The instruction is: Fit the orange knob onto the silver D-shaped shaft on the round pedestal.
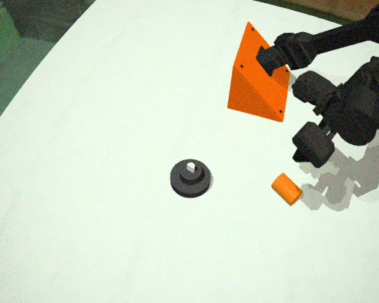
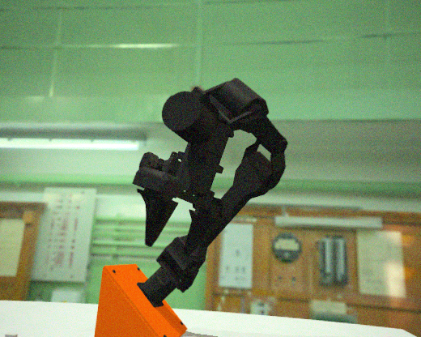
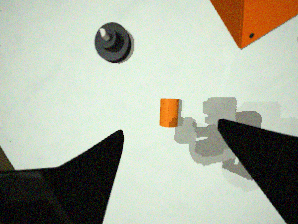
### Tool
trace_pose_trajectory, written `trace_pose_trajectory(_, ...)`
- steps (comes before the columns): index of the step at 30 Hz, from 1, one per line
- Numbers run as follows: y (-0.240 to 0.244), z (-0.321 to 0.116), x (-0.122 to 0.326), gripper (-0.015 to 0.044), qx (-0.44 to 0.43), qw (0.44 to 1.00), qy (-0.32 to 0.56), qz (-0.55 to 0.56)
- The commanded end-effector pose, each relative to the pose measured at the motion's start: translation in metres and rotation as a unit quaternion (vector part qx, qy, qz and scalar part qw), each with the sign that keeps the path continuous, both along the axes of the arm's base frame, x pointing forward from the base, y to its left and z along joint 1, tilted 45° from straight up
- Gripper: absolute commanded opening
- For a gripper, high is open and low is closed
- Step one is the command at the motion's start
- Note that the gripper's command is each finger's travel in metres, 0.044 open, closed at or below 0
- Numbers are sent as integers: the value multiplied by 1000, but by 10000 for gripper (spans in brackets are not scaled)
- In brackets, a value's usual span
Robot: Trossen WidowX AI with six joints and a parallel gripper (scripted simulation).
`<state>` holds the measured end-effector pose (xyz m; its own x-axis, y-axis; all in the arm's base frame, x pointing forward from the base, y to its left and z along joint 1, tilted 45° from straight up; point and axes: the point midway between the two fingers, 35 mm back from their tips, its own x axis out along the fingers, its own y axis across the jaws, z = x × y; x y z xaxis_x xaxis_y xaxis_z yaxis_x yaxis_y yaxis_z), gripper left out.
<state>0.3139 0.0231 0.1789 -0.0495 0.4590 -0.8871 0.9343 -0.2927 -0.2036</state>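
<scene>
The black arm [image 1: 346,33] [image 2: 245,182] is folded back on itself above the worktop [image 1: 115,233] [image 2: 270,324] [image 3: 45,75]. From the sloping face of the orange wedge-shaped base [image 1: 250,98] [image 2: 116,312] [image 3: 270,20] it climbs to the right in the exterior view, bends at a high elbow, and doubles back leftward, so that the wrist section hangs well above the base with a finger pointing down. Seen from the top, the wrist section sits at the right, beyond the wedge, its shadow falling beside the knob. The jaws [image 1: 306,122] [image 2: 168,236] are spread wide, nearly as far as they go, and hold nothing; in the wrist view their two black fingers come in from the lower left and lower right, well apart. The orange knob [image 1: 286,189] [image 3: 170,113] lies on its side on the worktop, touching neither finger, and appears between and slightly beyond the fingertips in the wrist view. Well apart from it, the dark round pedestal [image 1: 178,187] [image 3: 113,56] stands upright with the silver shaft [image 1: 191,167] [image 3: 104,34] bare at its top. Which way the knob's hole faces cannot be told.
</scene>
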Motion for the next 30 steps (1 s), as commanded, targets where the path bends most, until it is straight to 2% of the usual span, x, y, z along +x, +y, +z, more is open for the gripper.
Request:
trace_pose_trajectory(1,-1,-1,0,440,-15,998,45,-50)
trace_pose_trajectory(8,1,-3,1,440,-14,998,47,-49)
trace_pose_trajectory(14,71,-62,5,440,-12,995,94,-10)
trace_pose_trajectory(30,92,-83,2,440,-11,995,96,-8)
